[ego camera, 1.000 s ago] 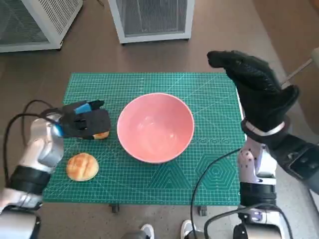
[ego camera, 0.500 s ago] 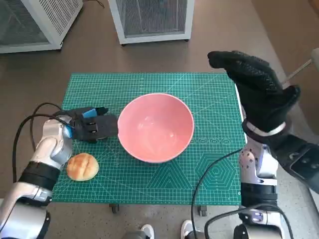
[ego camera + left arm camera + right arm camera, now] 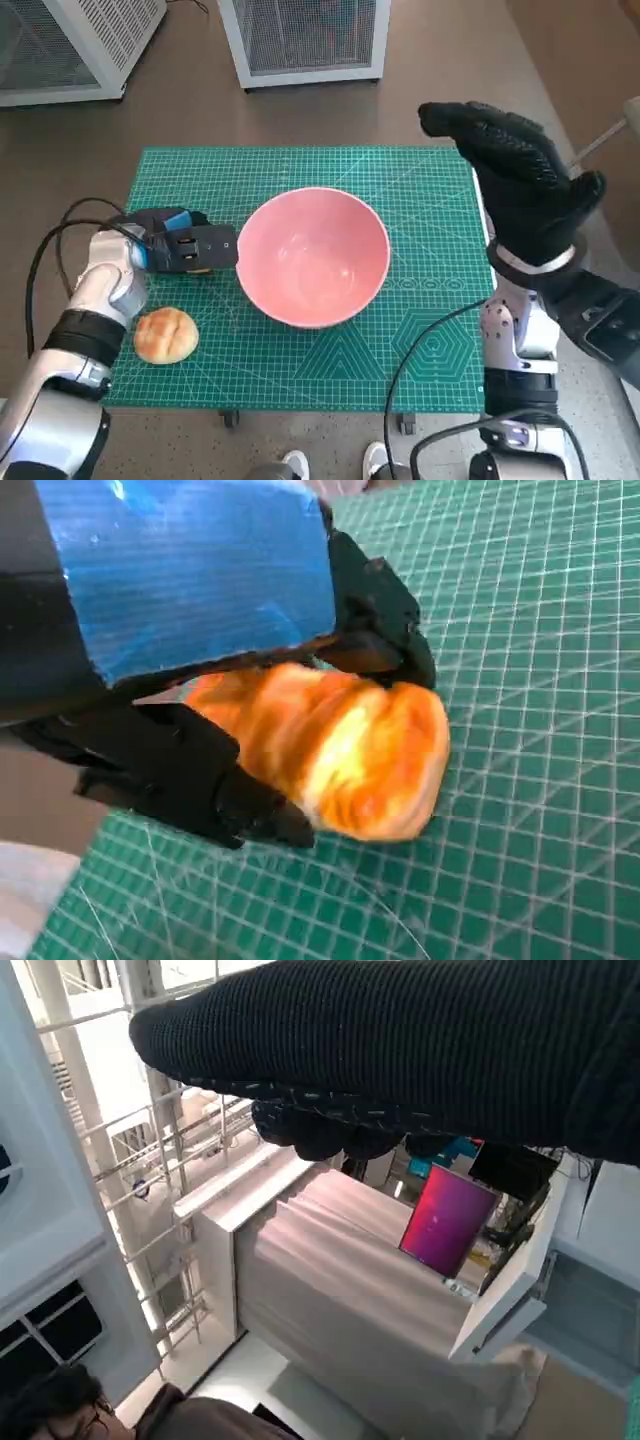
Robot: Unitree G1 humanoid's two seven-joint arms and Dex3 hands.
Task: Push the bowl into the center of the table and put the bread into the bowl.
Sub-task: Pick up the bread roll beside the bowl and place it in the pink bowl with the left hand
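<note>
Left hand (image 3: pixel 188 250), fingers closed around a piece of bread (image 3: pixel 340 748) just above the green cutting mat (image 3: pixel 300 165), close beside the rim of the pink bowl (image 3: pixel 313 256). The bowl sits near the middle of the mat and is empty, so the push appears done and the placing is left. A second bread roll (image 3: pixel 165 333) lies on the mat near the left forearm; the right hand (image 3: pixel 520 180) is raised beside the table, fingers extended, holding nothing.
</note>
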